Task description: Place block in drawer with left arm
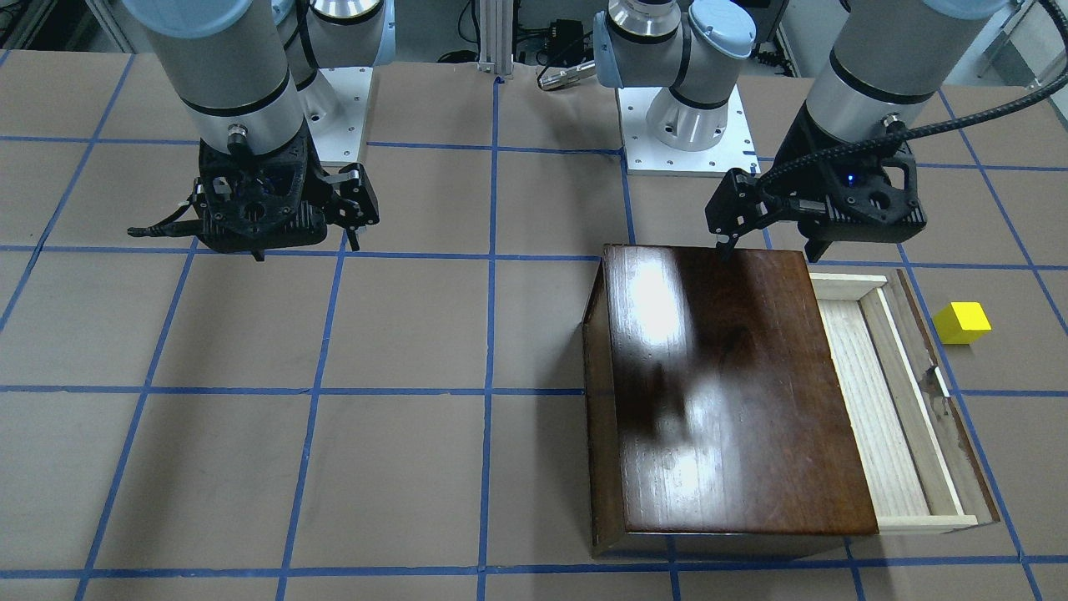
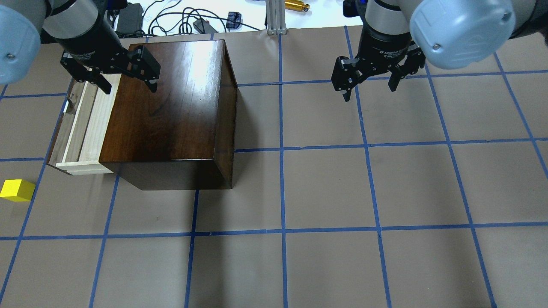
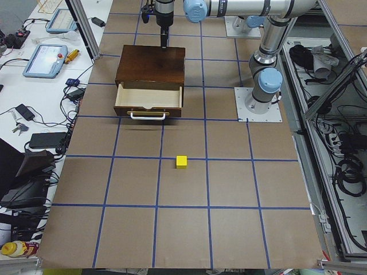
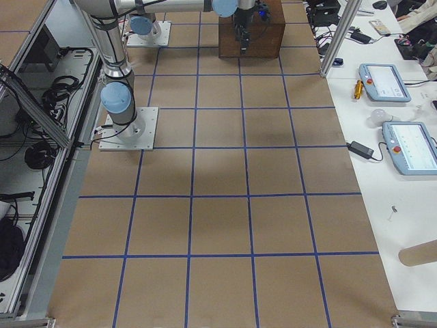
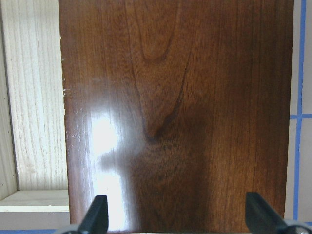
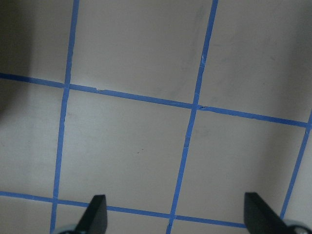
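Note:
The small yellow block [image 1: 961, 322] lies on the table beyond the drawer's dark front panel, also in the overhead view [image 2: 17, 190] and the left side view [image 3: 181, 161]. The pale-wood drawer [image 1: 876, 401] [image 2: 83, 124] [image 3: 149, 97] is slid out of the dark brown box [image 1: 717, 384] [image 2: 167, 111] and is empty. My left gripper [image 1: 769, 248] [image 2: 128, 85] [image 5: 176, 219] is open and empty. It hovers over the box top near the edge on the robot's side, by the drawer side, well away from the block. My right gripper [image 1: 304, 246] [image 2: 368, 90] [image 6: 175, 217] is open and empty over bare table.
The table is brown with a blue tape grid. The arms' white base plates [image 1: 688, 133] [image 1: 342, 117] stand on the robot's side. Side benches hold tablets [image 3: 47, 60] [image 4: 384, 80] and cables. An upright metal post [image 2: 274, 17] stands at the far edge.

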Tool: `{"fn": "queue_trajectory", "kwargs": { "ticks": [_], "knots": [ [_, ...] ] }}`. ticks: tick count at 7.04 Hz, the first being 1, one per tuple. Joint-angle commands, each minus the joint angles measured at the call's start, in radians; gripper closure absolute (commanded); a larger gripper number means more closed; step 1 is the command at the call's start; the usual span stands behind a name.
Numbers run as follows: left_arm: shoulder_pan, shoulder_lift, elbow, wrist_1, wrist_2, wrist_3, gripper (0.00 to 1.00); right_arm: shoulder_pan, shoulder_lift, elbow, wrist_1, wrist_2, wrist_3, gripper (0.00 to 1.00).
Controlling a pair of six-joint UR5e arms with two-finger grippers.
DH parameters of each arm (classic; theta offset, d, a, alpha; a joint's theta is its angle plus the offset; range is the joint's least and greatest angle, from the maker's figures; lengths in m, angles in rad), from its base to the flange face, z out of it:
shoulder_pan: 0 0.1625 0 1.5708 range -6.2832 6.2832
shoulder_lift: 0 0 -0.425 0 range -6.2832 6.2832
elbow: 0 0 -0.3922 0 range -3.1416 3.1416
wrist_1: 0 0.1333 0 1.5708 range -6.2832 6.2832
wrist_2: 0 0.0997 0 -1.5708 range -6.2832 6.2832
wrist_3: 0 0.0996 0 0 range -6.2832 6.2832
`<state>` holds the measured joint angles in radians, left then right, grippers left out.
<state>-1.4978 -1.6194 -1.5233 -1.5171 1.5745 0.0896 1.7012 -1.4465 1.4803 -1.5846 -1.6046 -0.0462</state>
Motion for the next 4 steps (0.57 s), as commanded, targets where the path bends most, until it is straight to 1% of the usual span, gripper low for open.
{"fn": "queue_trajectory", "kwargs": {
  "ticks": [1, 3, 4],
  "knots": [
    [0.039, 0.007, -0.003, 0.002, 0.007, 0.113, 0.00, 0.000, 0.000, 0.000, 0.000, 0.000, 0.000, 0.00],
    [0.173, 0.027, -0.017, -0.018, 0.004, 0.324, 0.00, 0.000, 0.000, 0.000, 0.000, 0.000, 0.000, 0.00],
    [0.233, 0.032, -0.017, -0.041, 0.005, 0.464, 0.00, 0.000, 0.000, 0.000, 0.000, 0.000, 0.000, 0.00]
  ]
}}
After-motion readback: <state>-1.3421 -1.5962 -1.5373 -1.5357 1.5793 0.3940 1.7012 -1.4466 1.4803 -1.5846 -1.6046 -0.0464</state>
